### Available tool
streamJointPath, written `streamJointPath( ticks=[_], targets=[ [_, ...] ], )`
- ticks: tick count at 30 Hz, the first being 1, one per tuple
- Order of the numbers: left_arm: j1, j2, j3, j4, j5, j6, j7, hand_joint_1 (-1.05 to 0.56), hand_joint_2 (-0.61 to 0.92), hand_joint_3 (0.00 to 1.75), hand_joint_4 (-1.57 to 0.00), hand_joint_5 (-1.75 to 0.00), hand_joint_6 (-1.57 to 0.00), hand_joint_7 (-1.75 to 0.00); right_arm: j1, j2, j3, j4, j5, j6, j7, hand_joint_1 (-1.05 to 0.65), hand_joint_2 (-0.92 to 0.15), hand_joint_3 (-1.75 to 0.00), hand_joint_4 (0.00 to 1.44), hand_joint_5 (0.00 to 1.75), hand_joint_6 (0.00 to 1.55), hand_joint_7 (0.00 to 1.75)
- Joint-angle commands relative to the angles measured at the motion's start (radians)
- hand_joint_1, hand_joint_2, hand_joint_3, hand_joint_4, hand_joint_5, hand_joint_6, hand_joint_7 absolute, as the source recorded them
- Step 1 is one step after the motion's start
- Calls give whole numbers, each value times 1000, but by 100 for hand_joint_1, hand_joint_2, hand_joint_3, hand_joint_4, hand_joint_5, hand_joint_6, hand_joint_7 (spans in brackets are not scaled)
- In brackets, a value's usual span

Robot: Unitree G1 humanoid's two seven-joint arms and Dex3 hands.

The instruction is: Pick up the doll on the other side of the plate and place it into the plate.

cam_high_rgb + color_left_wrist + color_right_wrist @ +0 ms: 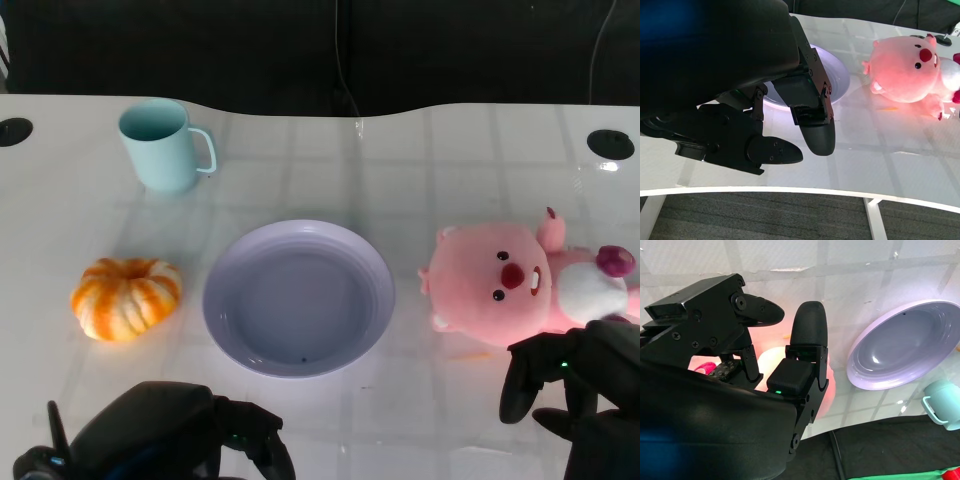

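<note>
Doll (515, 282): pink plush animal, lying on its back on the white desk (420, 170), to the right of the plate (298, 297) and apart from it; not yet lifted.

Head view. The right hand (580, 385) is seen just beside the doll's near edge, fingers apart and nothing held, judged to be poised for the pick. The left hand (170, 435) is kept low at the near desk edge, nothing held. The lilac plate is seen empty save for a dark speck. A pale blue mug (160, 145) stands upright behind; its inside appears empty. A toy pumpkin (126, 297) lies left of the plate.

Left wrist view. The left hand (790, 130) is shown with fingers loosely spread, holding nothing; plate rim (837, 75) and doll (907, 70) lie beyond.

Right wrist view. The right hand (785, 340) is shown only slightly open above the doll (775, 360); contact cannot be told. The plate (902, 347) is empty; the mug (942, 405) lies beyond.
</note>
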Motion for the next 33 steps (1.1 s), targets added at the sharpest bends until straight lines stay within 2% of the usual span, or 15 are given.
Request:
streamJointPath(
  ticks=[1,13,16,19,20,24,28,33],
  targets=[
    [-8,17,4,4,-3,3,-14,-19,92,29,-68,-137,-85,-64,-8,-12,-2,4,3,-3,3,-6,-61,-74,81,149,89,98],
    [-10,20,4,9,4,-8,-9,-19,92,28,-68,-136,-85,-64,-12,5,-12,14,13,-4,-21,-5,-60,-73,81,149,88,94],
    [-9,19,3,11,4,-12,-6,-19,92,28,-69,-137,-85,-64,-9,16,-26,26,33,-25,-48,-4,-64,-66,85,127,92,72],
    [-8,17,5,6,-3,-2,-13,-19,92,28,-69,-137,-85,-64,-4,24,-35,20,27,-21,-82,-10,-82,-32,80,105,94,38],
    [-8,16,5,5,-4,1,-15,-19,92,29,-68,-137,-85,-64,-3,26,-37,18,26,-19,-91,-11,-86,-24,76,96,92,29],
    [-8,19,5,6,3,-9,-11,-19,92,29,-69,-138,-85,-64,-7,34,-52,40,3,-50,-163,-20,-91,-12,61,65,67,5],
    [-9,20,5,15,-1,-21,-6,-19,92,28,-70,-138,-85,-63,-13,36,-57,24,-55,1,-186,-33,-92,-14,46,46,48,0],
    [-11,15,3,23,7,-29,-1,-19,92,27,-70,-137,-86,-63,-24,44,-65,54,-94,-12,-253,-40,-92,-7,34,35,37,0]
  ],
)
